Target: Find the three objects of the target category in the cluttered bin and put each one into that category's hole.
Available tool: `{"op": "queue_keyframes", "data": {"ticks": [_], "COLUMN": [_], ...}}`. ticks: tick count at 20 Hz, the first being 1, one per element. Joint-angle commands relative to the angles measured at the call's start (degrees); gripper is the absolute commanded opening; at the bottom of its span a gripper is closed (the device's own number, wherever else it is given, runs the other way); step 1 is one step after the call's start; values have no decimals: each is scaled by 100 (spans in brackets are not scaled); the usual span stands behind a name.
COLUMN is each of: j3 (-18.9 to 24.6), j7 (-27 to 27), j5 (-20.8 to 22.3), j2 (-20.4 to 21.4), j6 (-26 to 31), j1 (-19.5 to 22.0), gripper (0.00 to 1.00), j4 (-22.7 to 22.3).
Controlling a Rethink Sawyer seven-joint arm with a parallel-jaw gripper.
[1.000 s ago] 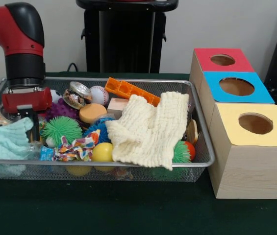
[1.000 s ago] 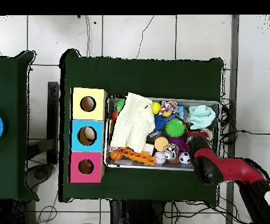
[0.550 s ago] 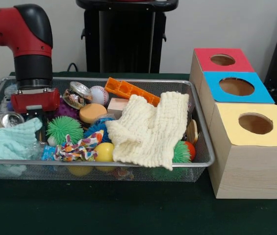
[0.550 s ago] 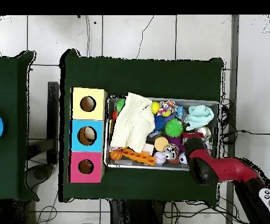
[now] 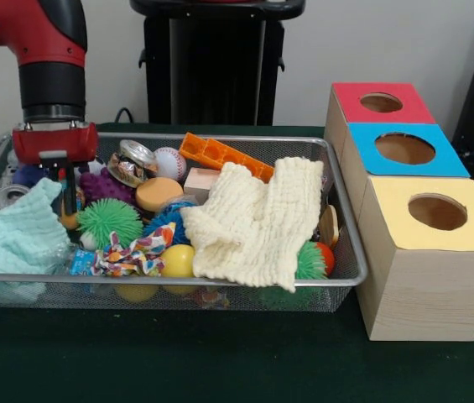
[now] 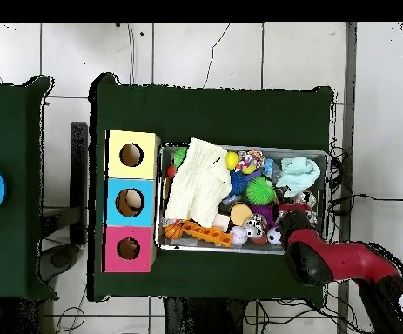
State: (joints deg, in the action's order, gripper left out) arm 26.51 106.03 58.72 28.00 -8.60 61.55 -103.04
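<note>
My red gripper [image 5: 65, 191] hangs over the left end of the wire bin [image 5: 220, 280], above a light-blue cloth [image 5: 17, 239] and beside a green spiky ball [image 5: 108, 220]. A small orange thing shows just under it; whether it is held I cannot tell. In the overhead view the gripper [image 6: 291, 210] is at the bin's [image 6: 239, 146] right end. A cream knitted cloth [image 5: 257, 222] covers the bin's right half. To the right stand three wooden boxes with holes: red-topped [image 5: 381, 102], blue-topped [image 5: 404, 149] and yellow-topped [image 5: 437, 211].
The bin also holds a baseball [image 5: 169, 162], an orange block toy [image 5: 224, 155], a purple spiky ball [image 5: 104, 186], a yellow ball [image 5: 176, 261], a patterned rag [image 5: 132, 252] and a metal tin [image 5: 136, 155]. A black stand [image 5: 216, 63] rises behind the bin.
The gripper has risen out of the clutter and shifted slightly right in the front view. The light-blue cloth under it has bunched up higher.
</note>
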Motion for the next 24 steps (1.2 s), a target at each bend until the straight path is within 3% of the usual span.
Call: {"op": "queue_keyframes", "data": {"ticks": [1,16,24], "j3": [74,113,311], "j7": [259,182,431], "j5": [-299,-524,-1219], "j2": [536,721,1721], "j6": [1046,1169,1317], "j1": [84,107,59], "gripper": [0,0,0], "j4": [-620,-816,-1540]}}
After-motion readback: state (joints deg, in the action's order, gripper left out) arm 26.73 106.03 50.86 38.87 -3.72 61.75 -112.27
